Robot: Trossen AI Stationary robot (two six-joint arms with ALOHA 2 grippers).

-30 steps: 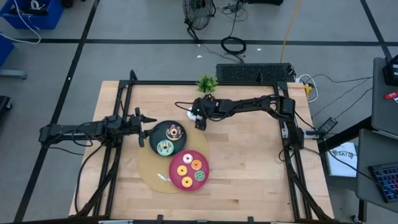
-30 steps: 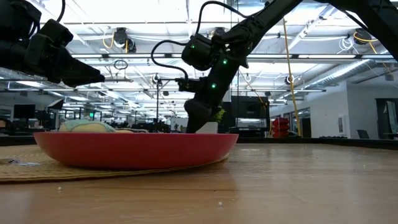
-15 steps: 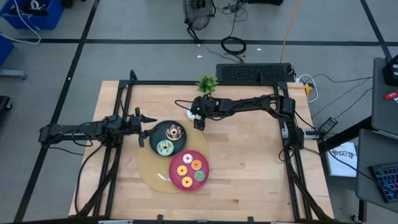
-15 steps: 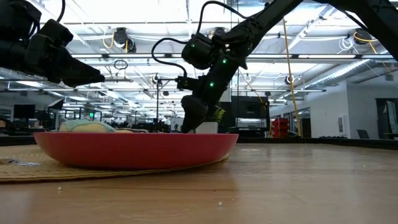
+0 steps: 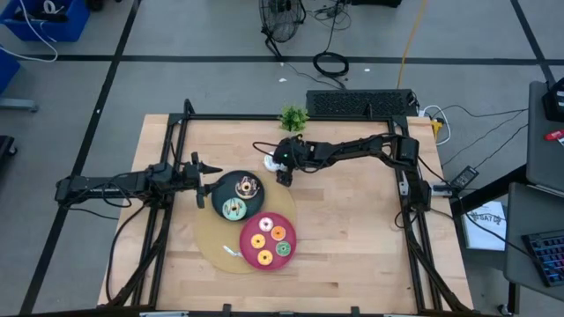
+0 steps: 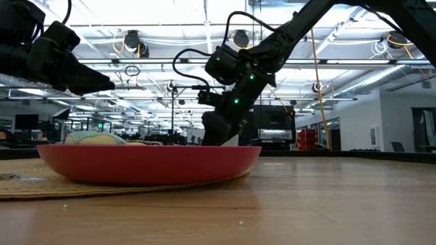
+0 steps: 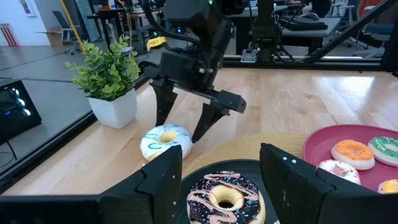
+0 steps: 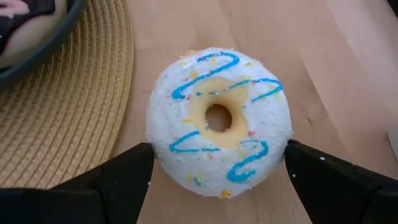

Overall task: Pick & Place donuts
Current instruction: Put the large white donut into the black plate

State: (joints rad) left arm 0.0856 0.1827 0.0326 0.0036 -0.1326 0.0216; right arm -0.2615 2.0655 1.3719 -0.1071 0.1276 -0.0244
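Note:
A white donut with blue drizzle [image 8: 217, 121] lies flat on the bare wood [image 5: 270, 162], just past the woven mat's far edge. My right gripper [image 8: 219, 155] hangs open over it, one finger on either side of its rim; I see no touch. In the left wrist view those fingers [image 7: 208, 121] straddle the donut [image 7: 165, 142]. A chocolate donut [image 5: 248, 186] and a mint donut [image 5: 233, 209] lie on the dark plate [image 5: 218, 195]. Several donuts rest on the pink plate [image 5: 251, 255]. My left gripper [image 5: 208, 177] waits open at the dark plate's left edge.
Both plates sit on a round woven mat [image 5: 211, 239]. A small potted plant [image 5: 293, 117] stands at the table's far edge, close behind the white donut. Bare wood spreads to the right of the plates [image 5: 352, 229] and along the near edge.
My right gripper has tilted a little flatter over the white donut and stayed open. The donut has kept its place.

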